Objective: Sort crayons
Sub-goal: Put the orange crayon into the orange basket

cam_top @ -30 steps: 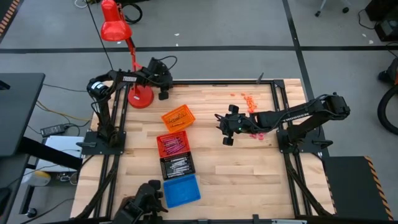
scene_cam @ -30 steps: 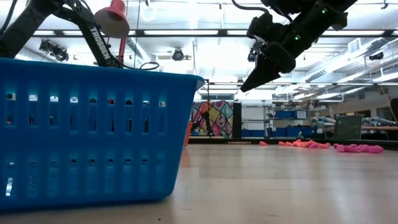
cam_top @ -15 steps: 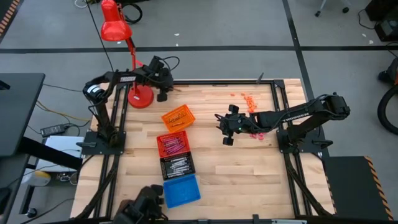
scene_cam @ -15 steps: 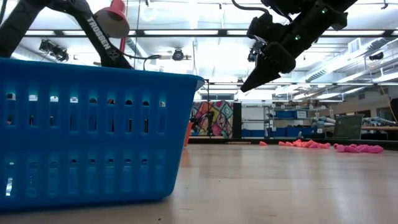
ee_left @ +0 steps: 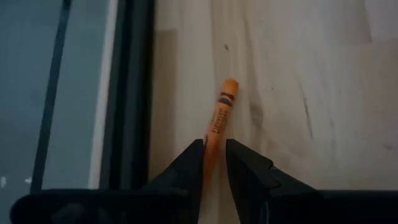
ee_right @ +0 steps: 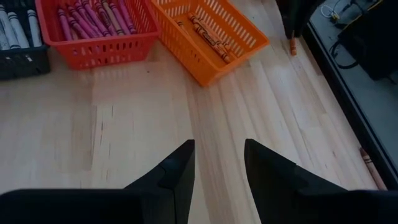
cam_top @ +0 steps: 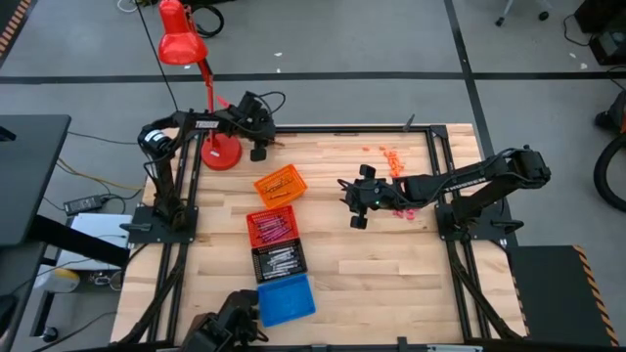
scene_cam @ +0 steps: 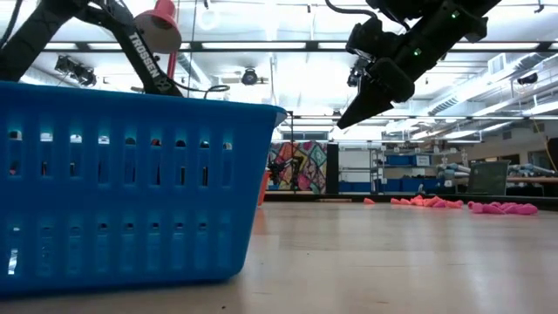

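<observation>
My left gripper (ee_left: 214, 155) is part open just above an orange crayon (ee_left: 220, 114), which lies on the table (cam_top: 342, 264) near its far left edge, beside the red lamp (cam_top: 221, 149). My right gripper (ee_right: 219, 158) hangs over the middle of the table, fingers apart and holding nothing. More crayons lie in the orange tray (ee_right: 214, 37) and the red tray (ee_right: 93, 31).
</observation>
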Motion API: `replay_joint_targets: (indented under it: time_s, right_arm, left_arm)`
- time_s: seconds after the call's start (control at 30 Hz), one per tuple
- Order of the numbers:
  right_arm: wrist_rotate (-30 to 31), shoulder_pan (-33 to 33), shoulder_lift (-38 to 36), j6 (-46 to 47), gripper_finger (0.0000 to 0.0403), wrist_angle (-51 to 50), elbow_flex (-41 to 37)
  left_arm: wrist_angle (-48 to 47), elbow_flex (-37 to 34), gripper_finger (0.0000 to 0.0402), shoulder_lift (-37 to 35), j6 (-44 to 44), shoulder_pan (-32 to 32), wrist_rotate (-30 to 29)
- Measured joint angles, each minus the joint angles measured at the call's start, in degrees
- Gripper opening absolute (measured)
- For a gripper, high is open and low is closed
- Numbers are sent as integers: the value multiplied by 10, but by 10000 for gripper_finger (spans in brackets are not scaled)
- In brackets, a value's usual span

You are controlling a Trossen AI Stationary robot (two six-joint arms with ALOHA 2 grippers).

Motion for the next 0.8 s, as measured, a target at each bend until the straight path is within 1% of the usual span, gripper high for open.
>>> replay_joint_targets:
  time_s: [0.1,0.4,0.47,0.6,0.8]
  right_arm:
    - [0,0,0,0,143,0,0]
    - [-13,0,0,0,143,5,0]
    - [-14,0,0,0,143,5,0]
    - [-14,1,0,0,143,6,0]
    - [-14,2,0,0,143,9,0]
  left_arm:
    - [-13,2,80,9,-9,1,7]
    - [-24,3,76,8,-59,-2,-16]
    - [-30,4,64,7,-65,-5,-38]
    - [-46,5,19,6,-65,-10,-63]
    - [-53,4,18,3,-95,-18,-88]
